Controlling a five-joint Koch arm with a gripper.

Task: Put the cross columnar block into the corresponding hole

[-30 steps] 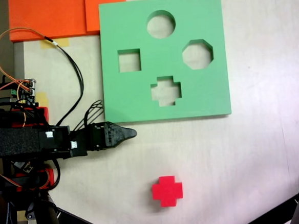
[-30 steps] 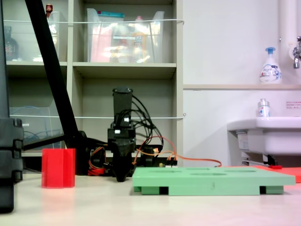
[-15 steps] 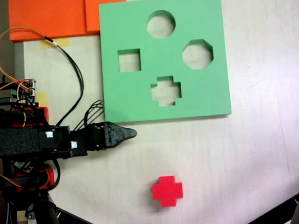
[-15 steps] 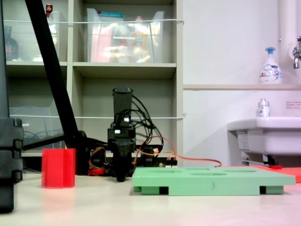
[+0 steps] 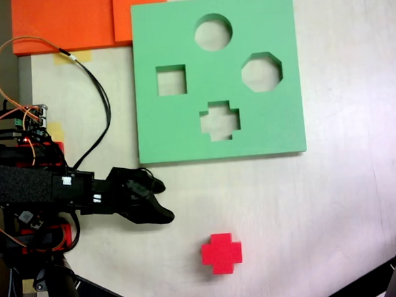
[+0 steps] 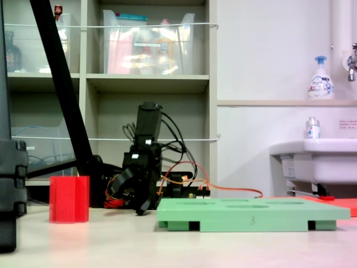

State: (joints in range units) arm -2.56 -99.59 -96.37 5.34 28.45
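Below the green foam board [image 5: 217,76], whose plus-shaped corresponding hole [image 5: 219,120] sits near its lower edge, the gripper [image 5: 162,200] has swung from the board's corner toward the lower desk [image 5: 338,206] and its jaws, part open earlier, still stand apart. From the board, the cross columnar block [image 5: 221,253] [image 6: 68,199] lies well below the hole, apart from the jaws, lower and to their right in the top-down fixed view.

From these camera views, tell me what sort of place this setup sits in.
Probably a lab or workshop room: shelving with storage bins behind the arm, a wall sink with a soap pump bottle, and loose wiring on the table.
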